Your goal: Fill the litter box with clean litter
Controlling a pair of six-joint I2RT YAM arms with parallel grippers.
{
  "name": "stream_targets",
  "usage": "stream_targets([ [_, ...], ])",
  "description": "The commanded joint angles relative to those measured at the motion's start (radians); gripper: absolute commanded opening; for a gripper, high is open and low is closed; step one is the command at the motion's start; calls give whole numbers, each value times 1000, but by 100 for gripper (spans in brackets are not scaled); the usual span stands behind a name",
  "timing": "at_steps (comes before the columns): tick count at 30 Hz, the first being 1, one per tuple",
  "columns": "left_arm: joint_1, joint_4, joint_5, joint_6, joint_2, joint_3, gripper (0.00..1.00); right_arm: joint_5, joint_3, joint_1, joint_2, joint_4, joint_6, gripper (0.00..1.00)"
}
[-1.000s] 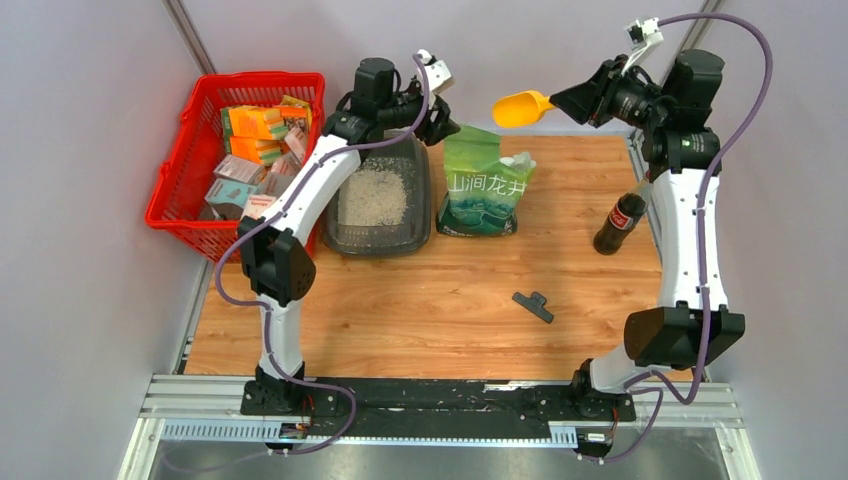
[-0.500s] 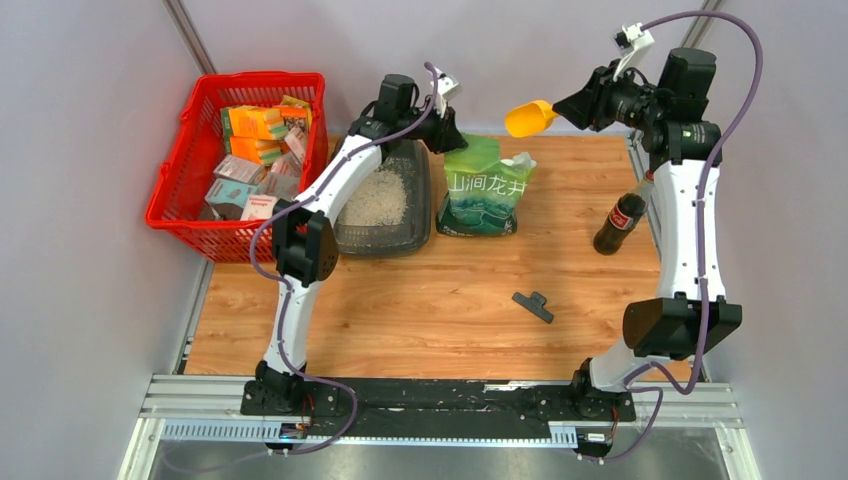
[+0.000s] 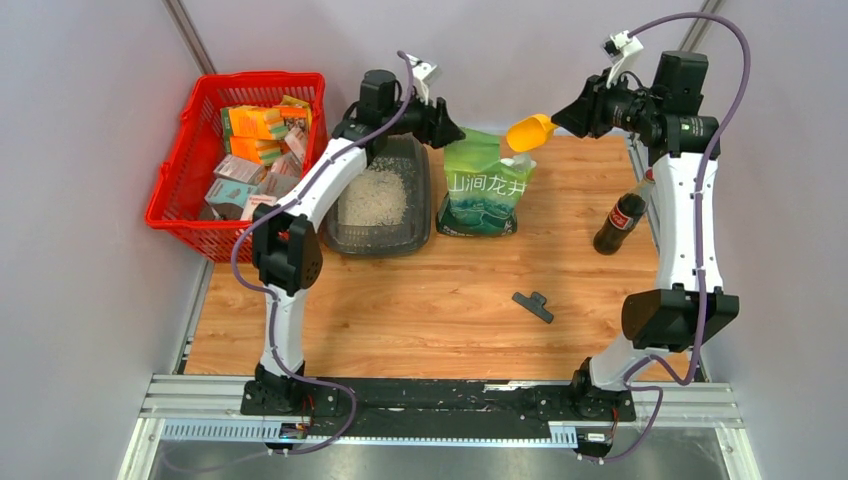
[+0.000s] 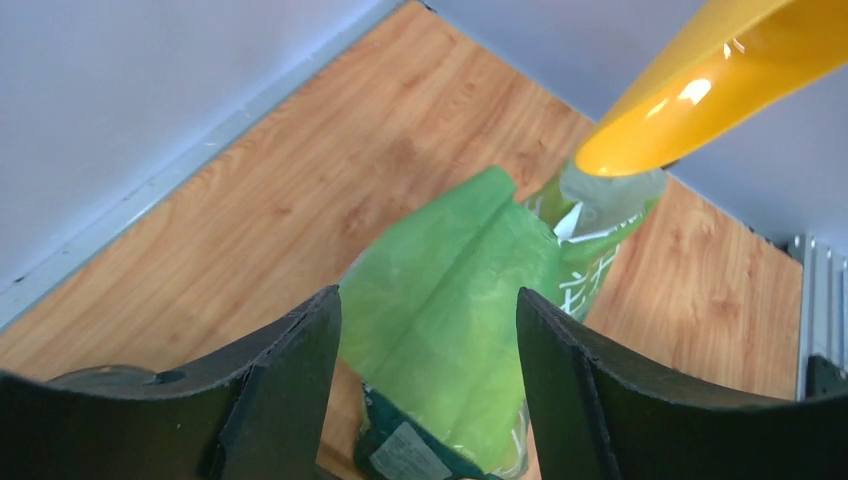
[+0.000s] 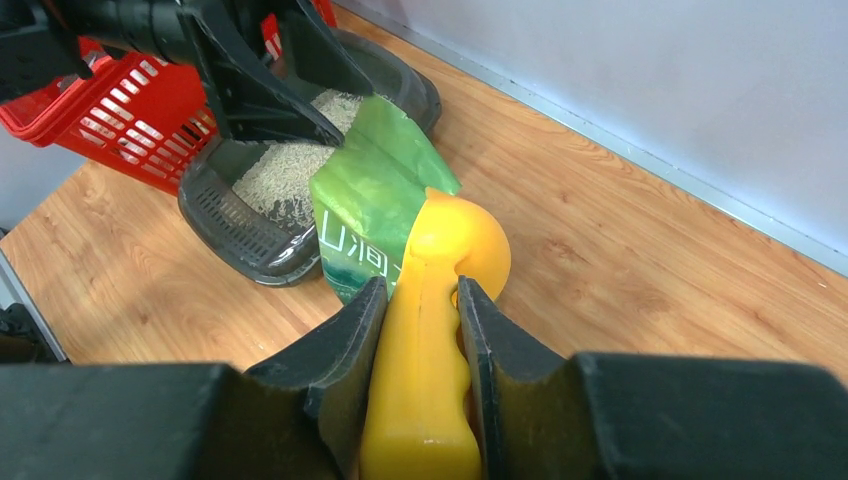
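The dark grey litter box [image 3: 424, 205] sits at the back left of the table with a patch of pale clean litter [image 3: 372, 197] inside. To its right stands the green bag [image 3: 485, 185]. My left gripper [image 3: 447, 125] hovers open at the bag's upper left. In the left wrist view the bag's folded top [image 4: 470, 300] lies between the spread fingers [image 4: 300, 370] without being pinched. My right gripper [image 5: 420, 290] is shut on the handle of the yellow scoop [image 5: 440, 330]. The scoop's bowl [image 3: 530, 131] hangs just over the bag's open right corner.
A red mesh basket [image 3: 200, 150] full of boxes stands left of the litter box. A cola bottle [image 3: 620, 222] stands near the right edge. A black clip [image 3: 533, 306] lies on the wood toward the front. The back wall is close behind the bag.
The right arm has lowered the scoop from above the back edge down to the bag's top. The left arm shifted its elbow while its gripper stayed by the bag's upper left.
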Motion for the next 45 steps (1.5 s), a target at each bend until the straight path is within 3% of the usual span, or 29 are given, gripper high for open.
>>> stream_targets([
  [1, 36, 92, -56, -95, -92, -26, 73, 6, 72, -3, 15, -22, -38, 0],
  [8, 36, 64, 19, -147, 12, 57, 74, 12, 153, 2, 71, -119, -89, 0],
  [13, 29, 126, 117, -199, 23, 24, 74, 35, 208, 11, 102, -239, -181, 0],
  [19, 19, 149, 152, -202, 10, -24, 63, 51, 243, 31, 128, -341, -264, 0],
  [25, 19, 173, 171, -207, -2, -58, 35, 61, 293, 51, 134, -418, -348, 0],
  [27, 19, 179, 177, -208, -5, -62, 21, 64, 311, 60, 136, -444, -383, 0],
  [28, 19, 181, 185, -210, -6, -65, 3, 64, 314, 63, 136, -470, -415, 0],
  [29, 19, 190, 188, -211, -10, -72, 0, 67, 322, 67, 136, -484, -438, 0],
  [35, 18, 302, 188, -248, -92, -150, 0, 106, 349, 98, 150, -601, -557, 0],
  [45, 4, 443, 162, -269, -304, -377, 0, 152, 363, 126, 110, -642, -633, 0],
])
